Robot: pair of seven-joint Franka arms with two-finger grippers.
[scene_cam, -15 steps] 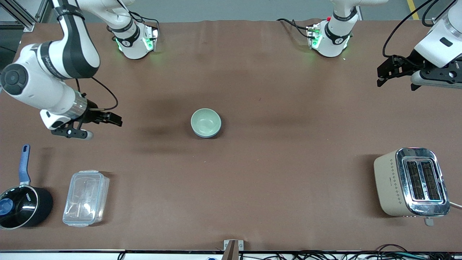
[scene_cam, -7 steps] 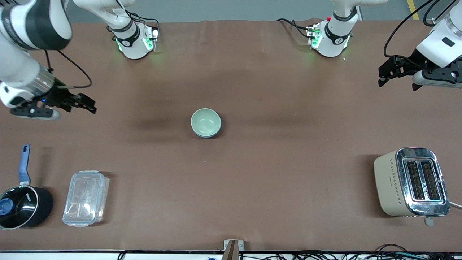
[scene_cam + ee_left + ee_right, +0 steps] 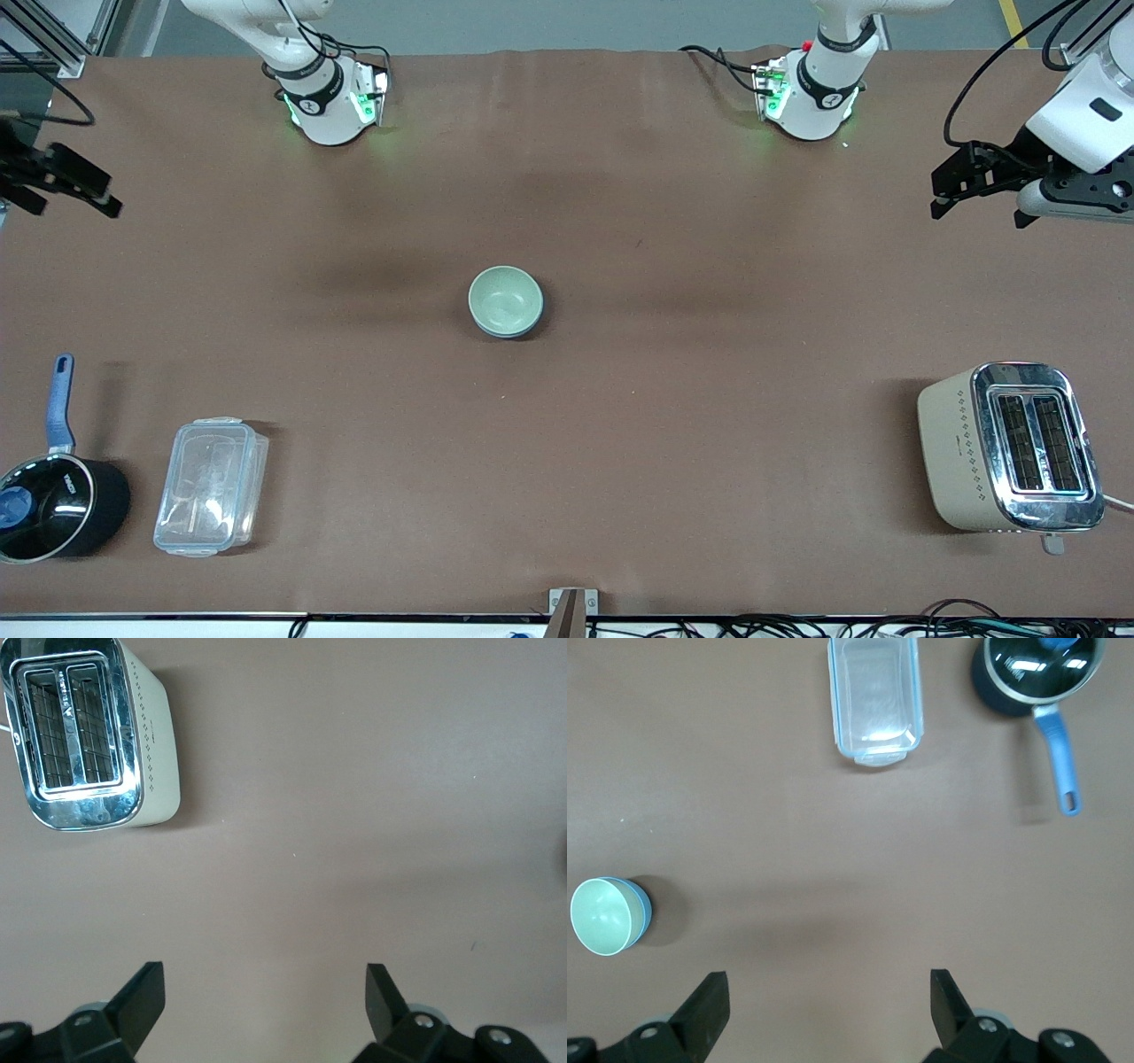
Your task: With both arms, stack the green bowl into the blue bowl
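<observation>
1. The green bowl (image 3: 505, 299) sits nested in the blue bowl (image 3: 524, 327) at the middle of the bench (image 3: 673, 425), unmoved since the earlier frames.
2. The right gripper (image 3: 64, 184) has pulled away from the bowls and now hangs at the bench edge at the right arm's end, jaws spread and empty.
3. The left gripper (image 3: 961, 182) holds nearly the same spot near the bench corner by its base, jaws wide apart, empty.
4. The toaster (image 3: 1010, 447), clear container (image 3: 211, 486) and saucepan (image 3: 55, 501) remain near the bench's camera-side corners.
</observation>
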